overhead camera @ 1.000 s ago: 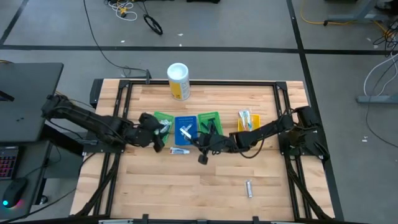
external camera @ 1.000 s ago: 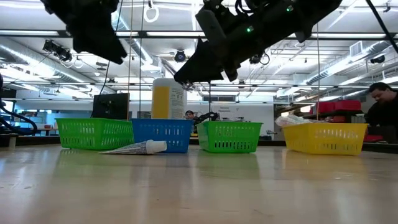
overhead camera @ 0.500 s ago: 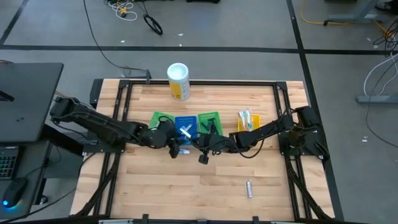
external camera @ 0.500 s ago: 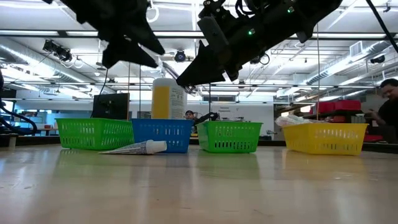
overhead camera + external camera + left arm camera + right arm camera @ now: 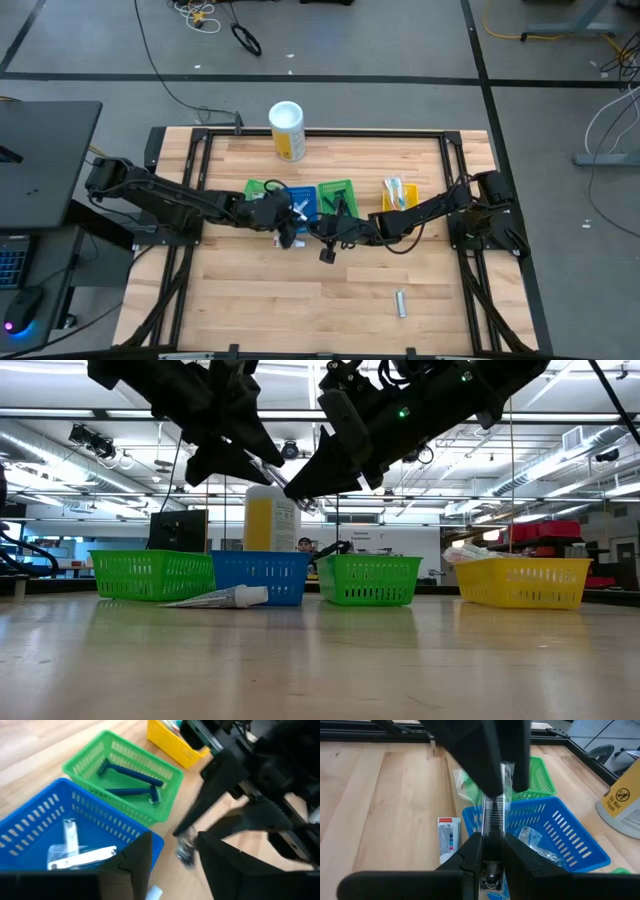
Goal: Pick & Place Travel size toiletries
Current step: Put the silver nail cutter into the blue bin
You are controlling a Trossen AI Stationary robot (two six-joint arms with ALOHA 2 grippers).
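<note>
My right gripper (image 5: 318, 236) hangs above the near edge of the blue tray (image 5: 298, 203) and is shut on a thin toothbrush in a clear wrapper (image 5: 501, 785). My left gripper (image 5: 175, 865) is open above the same tray, close in front of the right one and closing on the toothbrush's free end. A white-and-blue tube (image 5: 447, 845) lies flat on the table before the blue tray. Wrapped toothbrushes (image 5: 82, 852) lie in the blue tray, and two dark blue razors (image 5: 130, 780) lie in the green tray (image 5: 150, 765). A small silvery tube (image 5: 400, 302) lies near the table's near edge. My right gripper pinches the wrapped toothbrush by one end (image 5: 492, 837) between its two fingers. The fingers come from the table's right, slanting down. The rest of the brush sticks out ahead of the fingertips, lifted clear above the blue tray.
A second green tray (image 5: 262, 190) stands left of the blue one, and a yellow tray (image 5: 400, 195) with pale items stands at the right end of the row. A tall white-and-yellow canister (image 5: 287, 130) stands near the far edge. Bare wood lies toward the near edge.
My left arm has swung toward the table's right, from over the left green tray to over the blue tray, and has ended close to my right gripper. The right gripper and its toothbrush have kept still.
</note>
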